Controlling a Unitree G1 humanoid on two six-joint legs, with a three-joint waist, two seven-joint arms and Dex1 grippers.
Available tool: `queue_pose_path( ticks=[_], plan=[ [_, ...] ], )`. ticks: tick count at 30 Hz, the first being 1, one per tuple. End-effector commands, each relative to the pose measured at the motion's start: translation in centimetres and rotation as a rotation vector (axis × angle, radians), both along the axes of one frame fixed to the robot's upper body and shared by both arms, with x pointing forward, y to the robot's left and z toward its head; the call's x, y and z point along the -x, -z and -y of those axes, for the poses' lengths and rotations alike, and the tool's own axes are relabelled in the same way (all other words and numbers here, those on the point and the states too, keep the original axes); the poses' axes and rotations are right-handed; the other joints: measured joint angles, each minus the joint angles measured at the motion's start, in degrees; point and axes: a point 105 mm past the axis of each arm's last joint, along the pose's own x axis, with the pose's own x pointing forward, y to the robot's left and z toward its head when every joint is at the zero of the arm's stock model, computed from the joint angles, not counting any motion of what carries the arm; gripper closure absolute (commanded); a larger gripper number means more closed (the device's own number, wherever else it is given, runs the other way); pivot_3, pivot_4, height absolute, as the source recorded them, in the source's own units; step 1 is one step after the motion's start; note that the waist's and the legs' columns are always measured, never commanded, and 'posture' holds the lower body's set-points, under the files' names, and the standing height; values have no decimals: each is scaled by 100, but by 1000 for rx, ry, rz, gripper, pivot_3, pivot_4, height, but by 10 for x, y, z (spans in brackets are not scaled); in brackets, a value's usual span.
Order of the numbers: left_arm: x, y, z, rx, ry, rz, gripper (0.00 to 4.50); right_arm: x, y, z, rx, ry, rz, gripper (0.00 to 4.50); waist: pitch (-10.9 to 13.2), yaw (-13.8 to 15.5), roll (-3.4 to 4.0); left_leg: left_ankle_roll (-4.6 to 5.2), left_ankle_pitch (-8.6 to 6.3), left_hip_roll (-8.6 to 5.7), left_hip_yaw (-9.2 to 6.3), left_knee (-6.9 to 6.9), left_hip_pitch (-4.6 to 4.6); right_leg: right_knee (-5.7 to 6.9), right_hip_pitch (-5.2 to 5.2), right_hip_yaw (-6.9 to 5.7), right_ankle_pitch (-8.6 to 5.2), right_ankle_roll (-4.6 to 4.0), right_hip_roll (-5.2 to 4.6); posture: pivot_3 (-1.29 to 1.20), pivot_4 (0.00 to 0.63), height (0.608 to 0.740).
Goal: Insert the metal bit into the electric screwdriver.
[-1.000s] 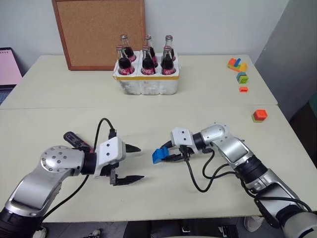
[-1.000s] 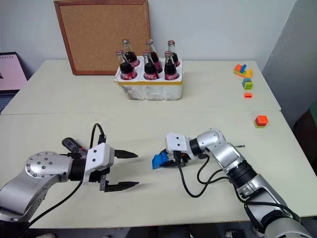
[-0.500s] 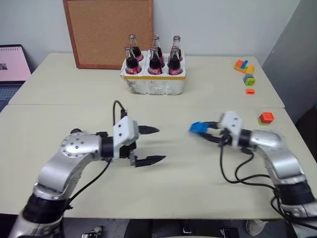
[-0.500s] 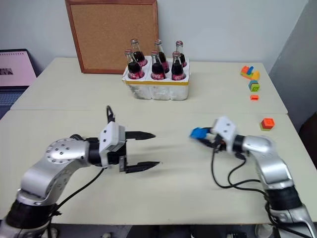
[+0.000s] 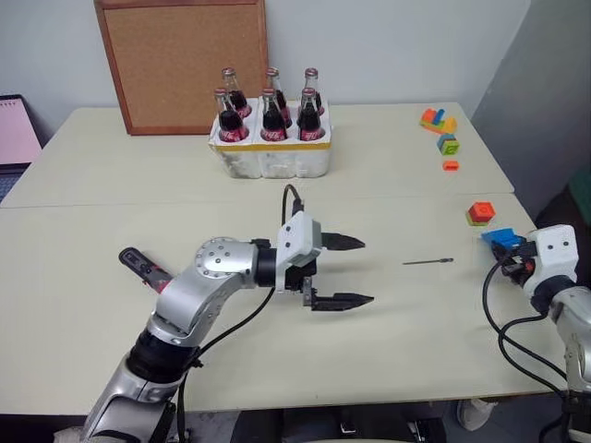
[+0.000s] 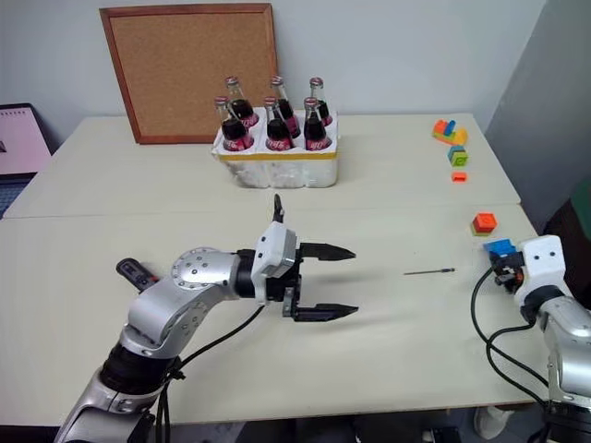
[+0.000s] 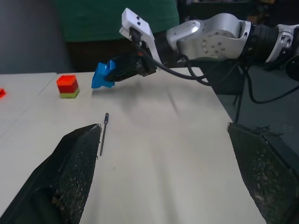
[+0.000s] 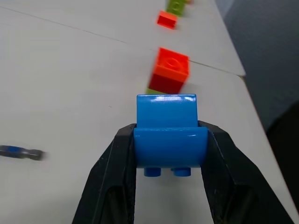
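Metal bit lies flat on the table, bare surface all around it. Its long axis runs roughly across the table, left to right, almost in line with the way the left pincer points. It sits between the two arms, to the right of the left pincer's tips with a clear gap, nothing touching it. In the left wrist view the bit shows just off the tip of one finger, so the left pincer looks about lined up with it, though depth is hard to read there.

Left pincer: spread wide, empty, hovering above the table, fingers pointing toward the robot's right.

Right pincer: clenched on a blue toy brick, which sits squarely between the two black fingers. It is out near the table's right edge, close to the red-orange block stack. That hand is busy, so it can't take the bit as is.

Electric screwdriver: lies on the table on the robot's left, behind the left arm's elbow, black body with a red band, well apart from the bit. Exact tip direction is probably toward the arm, but it's partly hidden.

Judgement: neither task thing is grasped yet. The left pincer is nearer to the bit and free; a pickup would call for a low, narrow pinch across a very thin rod lying flat, easy to nudge or roll.
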Motion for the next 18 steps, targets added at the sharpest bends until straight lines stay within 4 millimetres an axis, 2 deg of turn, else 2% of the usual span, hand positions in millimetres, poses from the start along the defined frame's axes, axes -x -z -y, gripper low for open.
queue_pose_path(
  ticks=[1, 6, 8, 13, 15, 18],
  plan=[
    [1, -4, 7, 13, 23, 30, 0, -3, -6, 8, -55, 63, 27, 3024, -1, 3, 2, 0, 0, 1, -1, 0, 0, 0, 0, 0, 0, 0, 1, 0, 150, 740],
    [-1, -5, 7, 13, 13, 51, 0, -3, -10, 7, -136, 88, 50, 3024, -2, 13, 3, 0, 0, 0, 1, -1, -2, -5, 0, 2, 0, 0, 1, 0, 150, 740],
    [-3, -6, 6, 16, 4, 56, 0, -3, -14, 6, -155, 84, 63, 2321, -2, 19, 4, 0, 0, -1, 1, 0, -3, -5, 0, 1, 0, 0, 1, 0, 150, 740],
    [-8, -7, 3, 22, -29, 75, 0, 2, -29, 0, -165, 45, 95, 1057, -2, 13, 5, 0, 0, -2, 2, -1, -4, -6, -1, 3, 0, 0, 1, 0, 150, 740],
    [-11, -8, 2, 26, -51, 89, 0, 7, -36, -3, -144, 29, 102, 633, -2, 19, 5, 0, 0, -1, 0, -1, -4, -6, -1, 1, 0, 1, 1, 0, 150, 740],
    [-16, -10, -4, 25, -87, 96, 0, 12, -58, -11, -61, 7, 161, 22, -2, 28, 5, 0, 0, -1, -1, -1, -5, -8, -1, 0, 0, 1, 1, 0, 150, 740]
  ],
)
